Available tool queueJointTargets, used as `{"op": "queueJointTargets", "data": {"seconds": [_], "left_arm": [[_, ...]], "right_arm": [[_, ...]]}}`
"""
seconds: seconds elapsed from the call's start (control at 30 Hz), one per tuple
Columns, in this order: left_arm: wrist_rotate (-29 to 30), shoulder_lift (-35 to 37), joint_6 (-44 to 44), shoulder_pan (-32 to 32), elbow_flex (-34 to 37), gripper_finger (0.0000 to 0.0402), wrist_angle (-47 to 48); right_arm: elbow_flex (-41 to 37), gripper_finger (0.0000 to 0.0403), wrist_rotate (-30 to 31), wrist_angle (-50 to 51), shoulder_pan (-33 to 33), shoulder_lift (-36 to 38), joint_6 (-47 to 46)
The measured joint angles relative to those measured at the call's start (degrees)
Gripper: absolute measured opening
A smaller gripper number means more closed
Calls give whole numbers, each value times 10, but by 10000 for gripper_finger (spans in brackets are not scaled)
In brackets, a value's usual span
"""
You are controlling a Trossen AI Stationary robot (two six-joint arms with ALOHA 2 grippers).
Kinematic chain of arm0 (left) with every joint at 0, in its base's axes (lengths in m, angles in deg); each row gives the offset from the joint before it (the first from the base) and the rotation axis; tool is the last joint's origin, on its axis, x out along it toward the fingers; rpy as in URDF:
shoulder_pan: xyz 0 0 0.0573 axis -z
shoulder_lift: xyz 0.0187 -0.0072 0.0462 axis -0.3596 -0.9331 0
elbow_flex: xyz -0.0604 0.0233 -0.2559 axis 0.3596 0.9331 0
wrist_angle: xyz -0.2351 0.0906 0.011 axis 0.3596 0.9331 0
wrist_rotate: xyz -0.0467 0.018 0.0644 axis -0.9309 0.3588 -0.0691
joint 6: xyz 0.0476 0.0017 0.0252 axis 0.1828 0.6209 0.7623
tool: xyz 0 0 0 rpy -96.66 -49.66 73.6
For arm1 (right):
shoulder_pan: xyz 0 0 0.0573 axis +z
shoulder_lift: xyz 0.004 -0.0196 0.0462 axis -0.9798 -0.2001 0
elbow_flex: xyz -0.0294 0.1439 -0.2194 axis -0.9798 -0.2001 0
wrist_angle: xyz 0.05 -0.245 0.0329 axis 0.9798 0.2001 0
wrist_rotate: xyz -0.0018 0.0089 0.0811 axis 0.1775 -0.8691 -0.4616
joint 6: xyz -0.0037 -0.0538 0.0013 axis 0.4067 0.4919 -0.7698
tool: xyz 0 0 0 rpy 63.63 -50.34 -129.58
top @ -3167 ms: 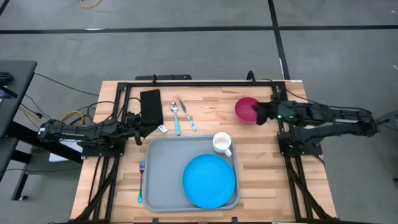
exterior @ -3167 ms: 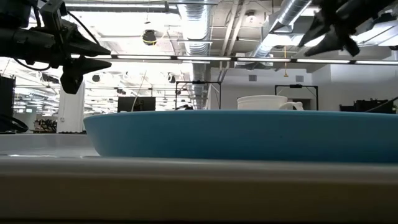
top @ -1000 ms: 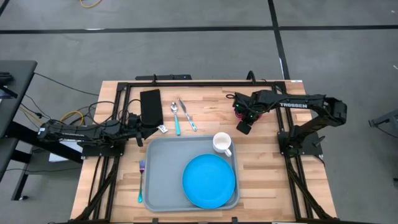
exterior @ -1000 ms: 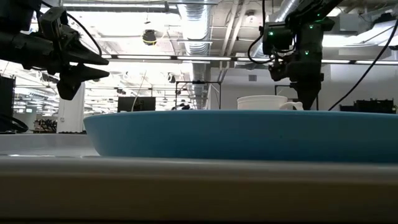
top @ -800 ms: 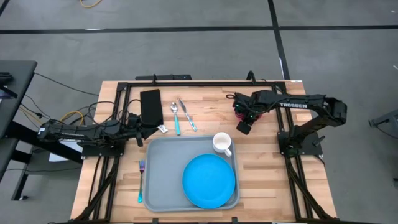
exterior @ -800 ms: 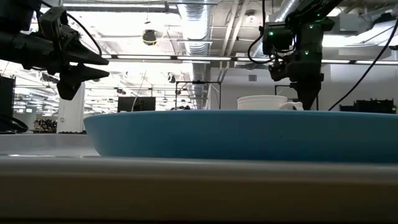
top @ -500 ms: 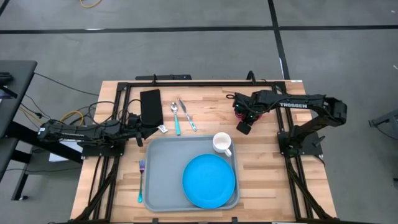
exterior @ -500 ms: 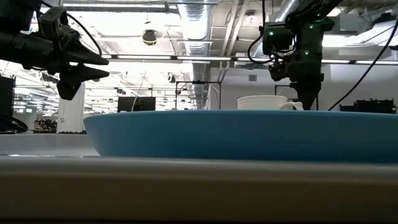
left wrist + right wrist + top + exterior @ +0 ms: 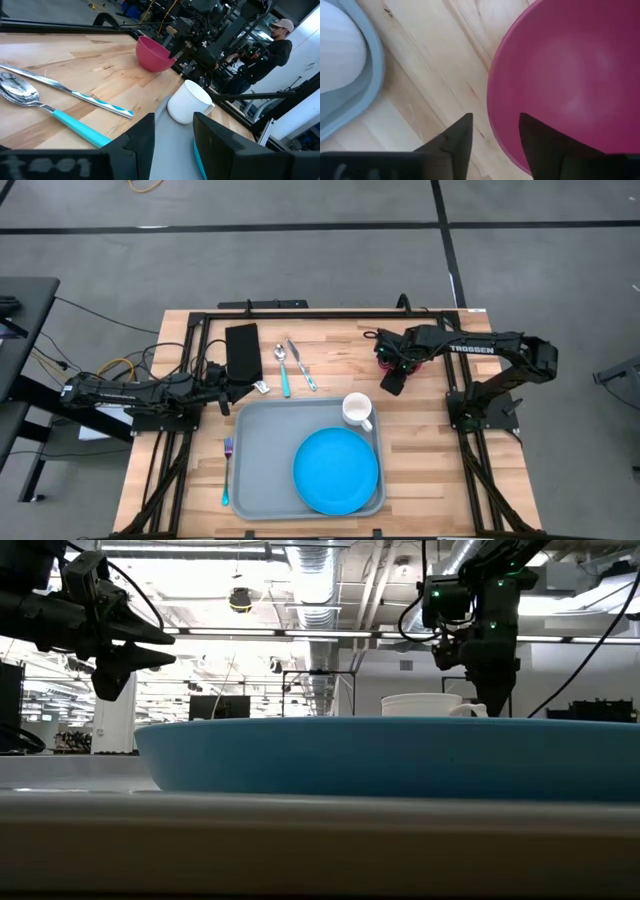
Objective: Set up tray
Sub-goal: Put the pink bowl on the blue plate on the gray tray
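Note:
The light grey-blue tray [image 9: 265,450] lies on the wooden table near its front edge. It holds a round blue plate [image 9: 336,470] and a white mug [image 9: 357,410]. A pink bowl [image 9: 570,65] stands on the wood to the far right of the tray, mostly under my right arm in the high view. My right gripper [image 9: 495,140] points straight down, open. One finger stands inside the bowl's near rim [image 9: 492,120] and one outside it. My left gripper [image 9: 175,145] waits level at the table's left edge, open and holding nothing.
A spoon [image 9: 283,365] and a knife [image 9: 303,365] with teal handles lie beyond the tray, beside a black flat block [image 9: 243,352]. A fork [image 9: 228,470] lies along the tray's left side. A person [image 9: 270,50] shows beyond the table in the left wrist view.
My right gripper has come down to the bowl's rim and has kept its fingers open. The bowl, the tray and my left arm have kept still.

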Motion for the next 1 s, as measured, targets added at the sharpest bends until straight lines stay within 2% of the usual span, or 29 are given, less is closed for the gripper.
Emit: {"op": "queueJointTargets", "data": {"seconds": [0.13,0.3,0.87,1.0], "left_arm": [[0,0,0,0,0,122,0],[0,0,0,0,0,122,0],[0,0,0,0,0,122,0],[0,0,0,0,0,122,0]], "right_arm": [[0,182,0,0,0,0,6],[0,184,0,-12,0,0,14],[-35,134,2,-56,0,0,14],[-35,106,2,-56,0,0,14]]}}
